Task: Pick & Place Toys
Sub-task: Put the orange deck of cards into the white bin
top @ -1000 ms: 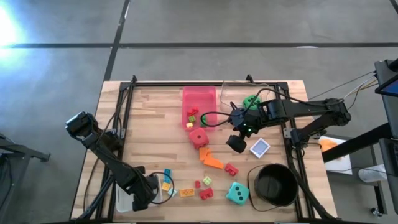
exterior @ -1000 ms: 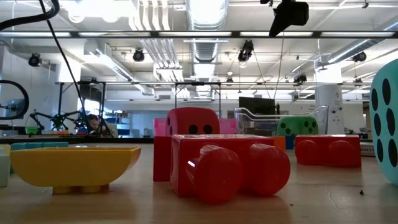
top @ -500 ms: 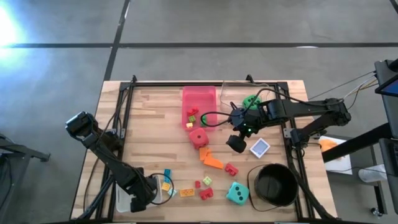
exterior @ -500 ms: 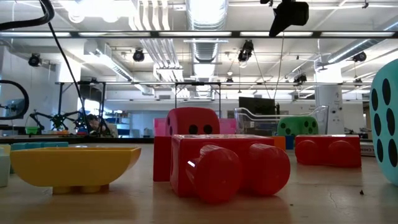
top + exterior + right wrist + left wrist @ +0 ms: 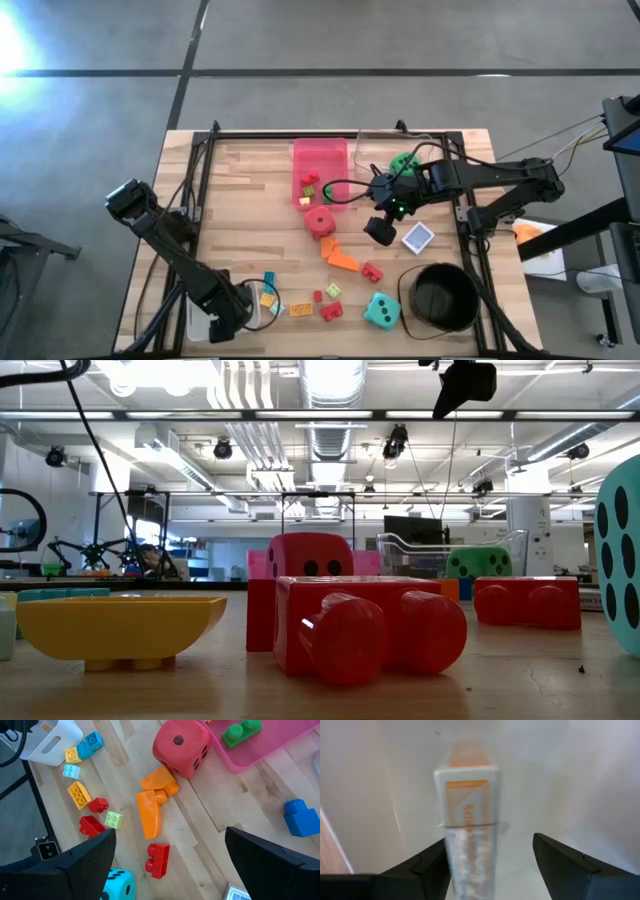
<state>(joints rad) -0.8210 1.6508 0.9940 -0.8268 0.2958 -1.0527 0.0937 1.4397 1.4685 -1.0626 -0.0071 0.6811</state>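
Note:
My left gripper (image 5: 236, 312) is open at the table's near left, inside a white bin (image 5: 203, 322). In the left wrist view a white-and-orange card box (image 5: 468, 815) stands on end between the open fingers (image 5: 490, 870), nearer one finger. My right gripper (image 5: 380, 231) is open and empty above the table, right of the red die (image 5: 318, 221). Its wrist view (image 5: 170, 870) shows the red die (image 5: 181, 744), orange bricks (image 5: 152, 805) and a red brick (image 5: 157, 859) below. The green die (image 5: 405, 162) sits far right, the teal die (image 5: 380, 311) near. My left gripper's fingers stand on either side of the card box's lower part (image 5: 470, 870), pointing down into the white bin. One finger (image 5: 427, 865) is close beside the box; I cannot tell whether it touches.
The pink tray (image 5: 320, 165) at the far middle holds small bricks. The black bucket (image 5: 440, 297) stands near right. A card (image 5: 417, 236) lies right of my right gripper. Small bricks (image 5: 300, 300) are scattered along the near edge. A blue brick (image 5: 301, 817) lies by the tray.

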